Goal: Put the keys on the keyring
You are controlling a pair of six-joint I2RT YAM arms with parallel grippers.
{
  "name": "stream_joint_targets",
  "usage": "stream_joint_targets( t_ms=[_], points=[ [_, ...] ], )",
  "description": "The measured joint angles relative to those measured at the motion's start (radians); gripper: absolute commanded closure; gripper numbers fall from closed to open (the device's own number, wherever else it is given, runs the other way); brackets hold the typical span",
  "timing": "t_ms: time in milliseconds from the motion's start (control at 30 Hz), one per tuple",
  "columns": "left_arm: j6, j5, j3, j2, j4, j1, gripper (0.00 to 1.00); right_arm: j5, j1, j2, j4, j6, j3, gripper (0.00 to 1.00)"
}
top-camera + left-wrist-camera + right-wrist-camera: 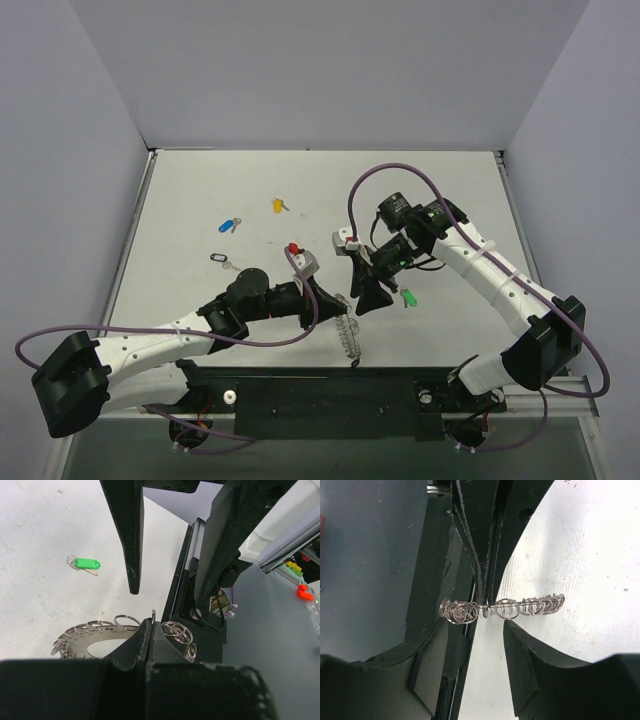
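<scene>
Left gripper [152, 626]: jaws together, clamped on the rim of the keyring [82, 641] among its small wire loops. Ring is near the front edge of the worktop [450, 200], just right of that gripper and seen almost edge-on in the top view. Cannot tell if its lower edge rests on the surface.

Right gripper [370, 302]: jaws apart, holding nothing. Its fingers straddle the spot where the left gripper pinches the ring, with the tips just beside the loops. Contact cannot be told.

Green key [408, 297]: flat on the worktop just right of the right gripper, apart from the ring.

Farther back, left half: black key [220, 258], blue key [230, 224], yellow key [279, 205], all loose and well apart from the ring.
</scene>
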Motion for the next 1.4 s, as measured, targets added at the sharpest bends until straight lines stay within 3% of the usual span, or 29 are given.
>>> stream_joint_targets(
  t_ms=[467, 667, 1133, 1267, 1400],
  points=[
    [-0.007, 0.008, 0.002, 0.000, 0.031, 0.000, 1.00, 0.002, 0.015, 0.003, 0.042, 0.029, -0.006, 0.74],
    [-0.016, 0.005, 0.002, 0.000, 0.042, 0.000, 1.00, 0.001, 0.016, 0.003, 0.045, 0.030, -0.019, 0.88],
    [-0.024, -0.006, -0.003, 0.000, 0.055, 0.000, 1.00, 0.001, 0.021, 0.016, 0.051, 0.031, -0.019, 0.89],
    [-0.025, -0.010, -0.005, 0.000, 0.060, 0.000, 1.00, 0.002, 0.021, 0.019, 0.052, 0.034, -0.020, 1.00],
    [-0.026, -0.009, -0.006, -0.003, 0.063, 0.000, 1.00, 0.002, 0.020, 0.019, 0.057, 0.039, -0.020, 1.00]
  ],
)
